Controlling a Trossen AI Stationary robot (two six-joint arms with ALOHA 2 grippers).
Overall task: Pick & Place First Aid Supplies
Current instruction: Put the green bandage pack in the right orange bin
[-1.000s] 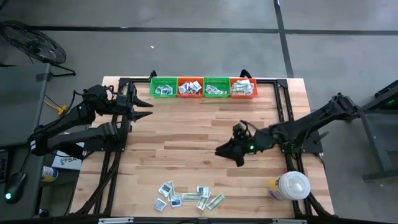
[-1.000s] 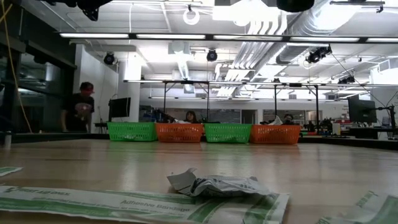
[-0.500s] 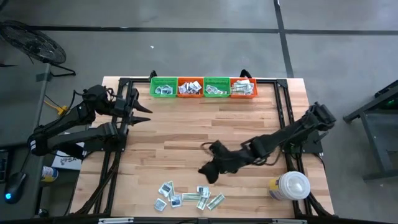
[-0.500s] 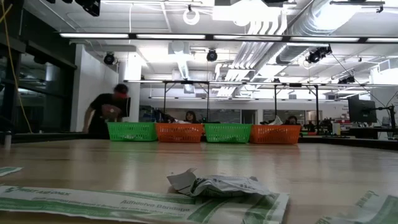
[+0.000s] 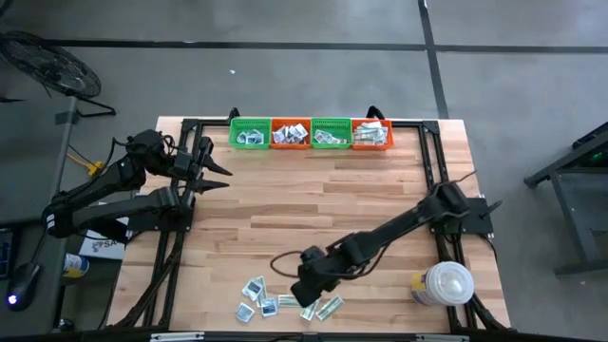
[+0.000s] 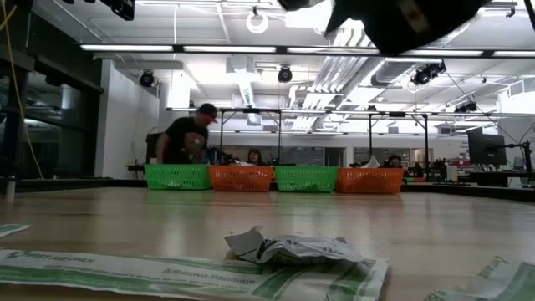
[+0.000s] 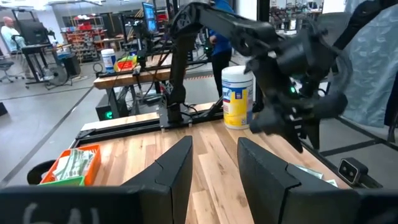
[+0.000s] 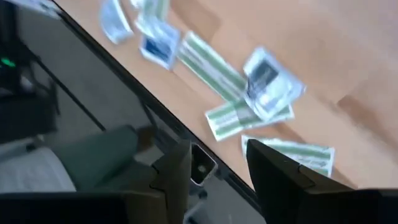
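1. Directly beneath my right gripper [image 5: 306, 285] lie the first aid supplies [image 5: 285, 301], a loose scatter of white square packets and pale-green strips at the near edge of the table [image 5: 285, 214]; the gripper hangs just above them
2. Its fingers stand apart with nothing between them; in the right wrist view the packets [image 8: 264, 81] show past the fingers [image 8: 177, 168], untouched
3. Well beyond that gripper, along the far edge, I see four baskets [image 5: 311, 134], green and orange alternating, each holding packets
4. To its right stands a white round container [image 5: 445, 283]
5. My left gripper [image 5: 214, 169] waits at the far left, released, empty, well apart from the packets
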